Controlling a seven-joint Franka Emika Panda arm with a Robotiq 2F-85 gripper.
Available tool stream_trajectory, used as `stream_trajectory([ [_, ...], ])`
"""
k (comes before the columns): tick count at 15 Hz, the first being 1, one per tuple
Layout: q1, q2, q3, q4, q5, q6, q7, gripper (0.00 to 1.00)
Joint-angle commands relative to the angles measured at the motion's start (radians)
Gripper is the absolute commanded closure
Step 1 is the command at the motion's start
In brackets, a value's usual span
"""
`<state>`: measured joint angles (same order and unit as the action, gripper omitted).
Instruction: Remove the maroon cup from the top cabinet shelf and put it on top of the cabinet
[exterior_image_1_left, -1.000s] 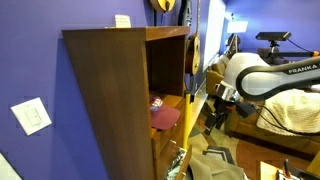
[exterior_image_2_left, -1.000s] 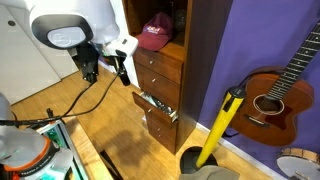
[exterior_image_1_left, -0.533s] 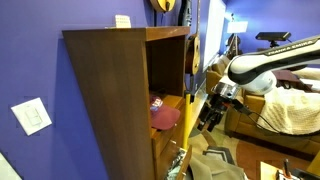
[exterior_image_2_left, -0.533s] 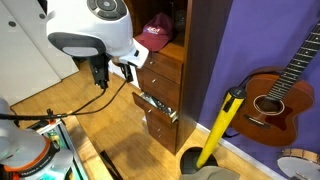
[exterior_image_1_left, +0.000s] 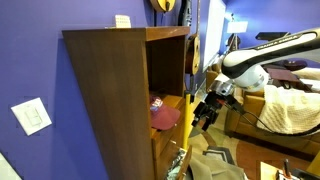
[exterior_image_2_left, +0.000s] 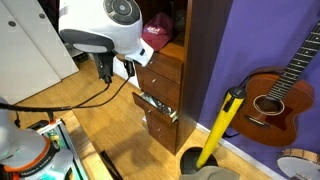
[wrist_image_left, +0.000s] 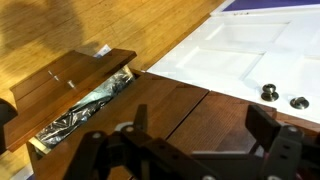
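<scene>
A: Gripper (exterior_image_1_left: 204, 113) status: fingers spread apart, nothing held. This is confirmed in the wrist view, where they are seen parted above a half-open drawer (wrist_image_left: 80, 92) with crinkled foil-like stuff inside.
B: Change vs a second ago?
A: The gripper has been brought closer to the cabinet (exterior_image_1_left: 105, 90) in both exterior views. It's still outside the upper compartment and apart from the cap. The white arm body (exterior_image_2_left: 105, 25) has been swung in toward the cabinet front.
B: Cap?
A: The maroon cap (exterior_image_2_left: 154, 33) hasn't been moved. It's lying on the top shelf (exterior_image_1_left: 176, 125) inside the upper compartment, untouched. A small white card (exterior_image_1_left: 122, 20) is seen on the cabinet top.
B: Room?
A: Wood floor (exterior_image_2_left: 100, 125), purple walls (exterior_image_1_left: 35, 55), with a switch plate (exterior_image_1_left: 33, 116) mounted on one. A guitar (exterior_image_2_left: 275, 95) is hung on the wall beside the cabinet, with a yellow-handled tool (exterior_image_2_left: 222, 125) between them. A white door panel (wrist_image_left: 250, 50) is seen in the wrist view.
</scene>
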<state>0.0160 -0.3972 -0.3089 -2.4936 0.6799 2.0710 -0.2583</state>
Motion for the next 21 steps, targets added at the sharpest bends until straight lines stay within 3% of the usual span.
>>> stream_trajectory([
  [1, -0.042, 0.012, 0.029, 0.012, 0.078, 0.015, -0.023, 0.00],
  [8, -0.055, 0.043, 0.035, 0.055, 0.321, 0.025, -0.101, 0.00],
  [16, -0.066, 0.152, 0.094, 0.131, 0.495, 0.018, -0.121, 0.00],
  [17, -0.068, 0.165, 0.101, 0.140, 0.508, 0.016, -0.117, 0.09],
  [18, -0.071, 0.180, 0.107, 0.147, 0.516, 0.014, -0.112, 0.25],
  [21, -0.078, 0.216, 0.124, 0.166, 0.533, 0.011, -0.101, 0.51],
])
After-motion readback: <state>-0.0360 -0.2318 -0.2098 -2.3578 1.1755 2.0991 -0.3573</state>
